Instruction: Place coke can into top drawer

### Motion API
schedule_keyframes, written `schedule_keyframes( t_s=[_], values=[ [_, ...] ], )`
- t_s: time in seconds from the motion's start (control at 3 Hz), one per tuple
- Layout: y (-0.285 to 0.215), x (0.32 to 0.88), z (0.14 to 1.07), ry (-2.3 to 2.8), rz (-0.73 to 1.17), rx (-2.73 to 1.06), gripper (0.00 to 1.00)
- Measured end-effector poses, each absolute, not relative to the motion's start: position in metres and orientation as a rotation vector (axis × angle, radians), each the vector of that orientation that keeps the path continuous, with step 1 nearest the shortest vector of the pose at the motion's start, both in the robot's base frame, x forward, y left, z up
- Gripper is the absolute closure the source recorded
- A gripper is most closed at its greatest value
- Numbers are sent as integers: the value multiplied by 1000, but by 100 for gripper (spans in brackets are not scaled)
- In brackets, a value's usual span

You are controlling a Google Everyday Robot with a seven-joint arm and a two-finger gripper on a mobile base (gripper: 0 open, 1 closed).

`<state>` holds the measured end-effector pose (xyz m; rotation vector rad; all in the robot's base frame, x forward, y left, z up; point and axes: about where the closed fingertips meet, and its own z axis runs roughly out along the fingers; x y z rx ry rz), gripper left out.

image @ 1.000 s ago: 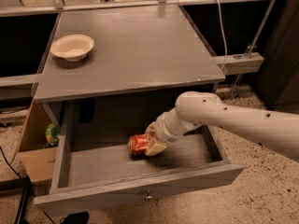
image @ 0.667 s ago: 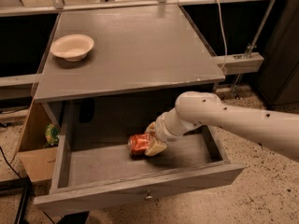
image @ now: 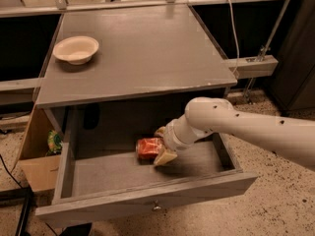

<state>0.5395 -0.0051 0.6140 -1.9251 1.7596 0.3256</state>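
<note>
The top drawer (image: 147,200) is pulled out, with its small metal knob at the centre of the front edge. The coke can (image: 148,148), red-orange, lies on its side on the drawer floor near the middle. My gripper (image: 161,145) reaches down into the drawer from the right. Its pale fingers (image: 166,157) sit on either side of the can's right end and are opening.
A cream round bowl (image: 76,49) stands at the back left of the cabinet top (image: 147,58). A cardboard box (image: 37,168) with a green packet stands on the floor at the left of the drawer. A cable and a rail run at the right back.
</note>
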Motion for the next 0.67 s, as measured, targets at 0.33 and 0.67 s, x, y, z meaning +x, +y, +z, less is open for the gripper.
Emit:
schedule_keyframes(
  t_s=[0.33, 0.67],
  values=[
    [-5, 539, 614, 1760, 326, -1925, 0],
    [-5, 539, 614, 1760, 326, -1925, 0]
  ],
)
